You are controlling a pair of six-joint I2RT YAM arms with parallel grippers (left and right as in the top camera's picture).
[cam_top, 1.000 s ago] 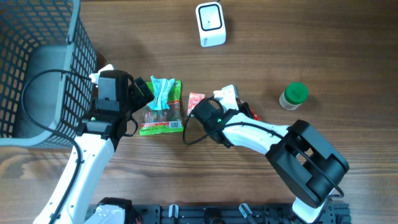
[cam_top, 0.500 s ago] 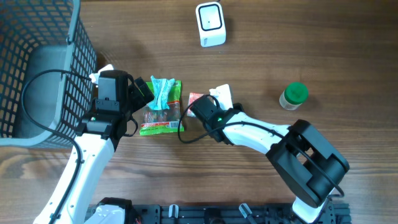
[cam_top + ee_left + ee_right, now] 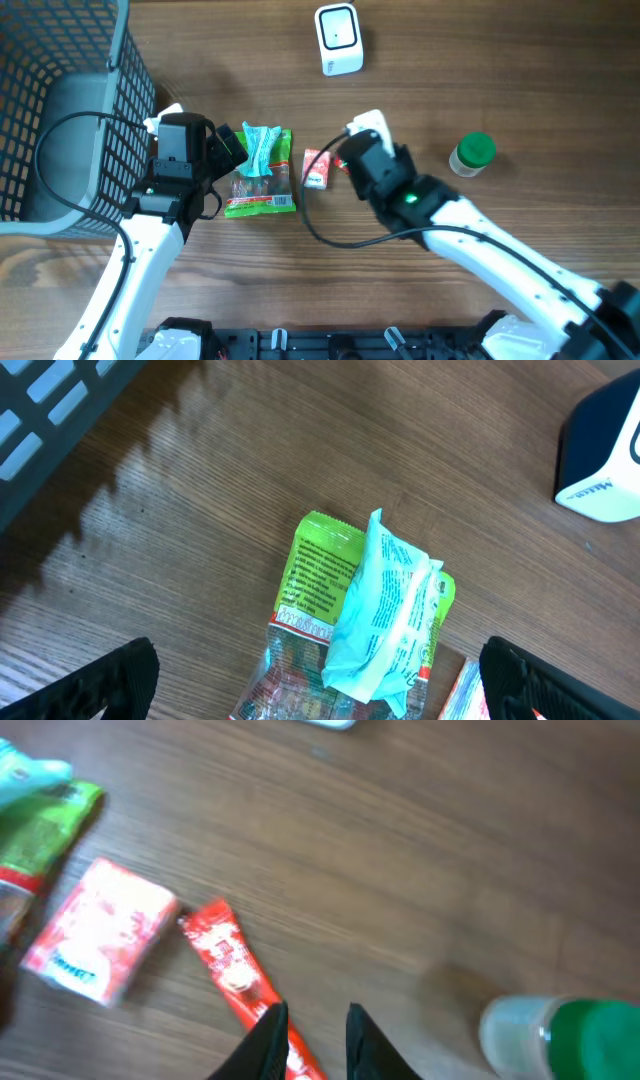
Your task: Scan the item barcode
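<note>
Right wrist view shows the red stick (image 3: 232,965) flat on the table (image 3: 420,850), long axis slanting from upper left, near the box (image 3: 95,932), to lower right. Its lower end is cut off inside the right gripper (image 3: 310,1020), whose jaws stand narrowly apart, seemingly not pinching it. The left gripper (image 3: 315,655) gapes wide over the bag (image 3: 385,600).

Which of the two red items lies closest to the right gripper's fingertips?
The long, thin red stick sachet, reaching between the fingers of the right gripper; the squarer red packet lies apart, nearer the green packet.
</note>
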